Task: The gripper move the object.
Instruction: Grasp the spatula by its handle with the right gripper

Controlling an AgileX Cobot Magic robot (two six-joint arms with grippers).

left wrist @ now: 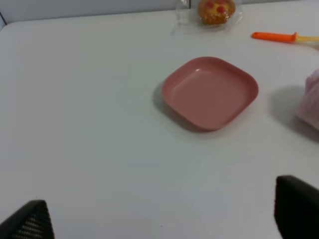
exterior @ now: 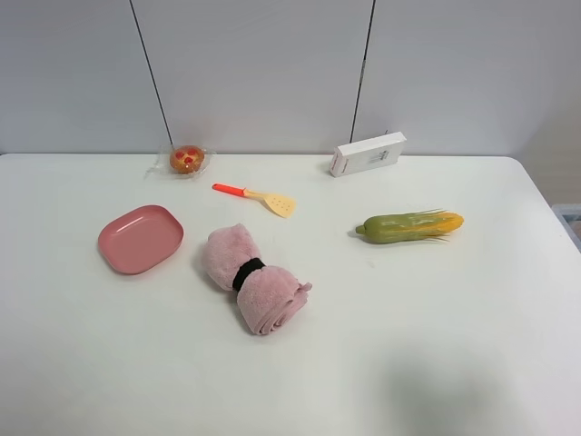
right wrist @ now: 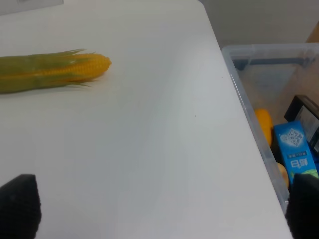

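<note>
Your spatula [exterior: 255,195] lies flat on the white table [exterior: 472,309], toward the back, between the wrapped tart [exterior: 187,160] and the white box [exterior: 368,153], just behind the rolled pink towel [exterior: 254,277]. The pink plate [exterior: 141,238] sits to its left, the corn [exterior: 410,226] well apart on the right. Your left gripper [left wrist: 162,214] hangs over bare table near the plate, fingers spread wide, holding nothing. Your right gripper [right wrist: 162,206], equally spread, grips nothing near the table edge and a clear bin [right wrist: 264,48].

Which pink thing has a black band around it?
The rolled-up pink towel in the middle. The pink plate beside it is smooth and has no band.
</note>
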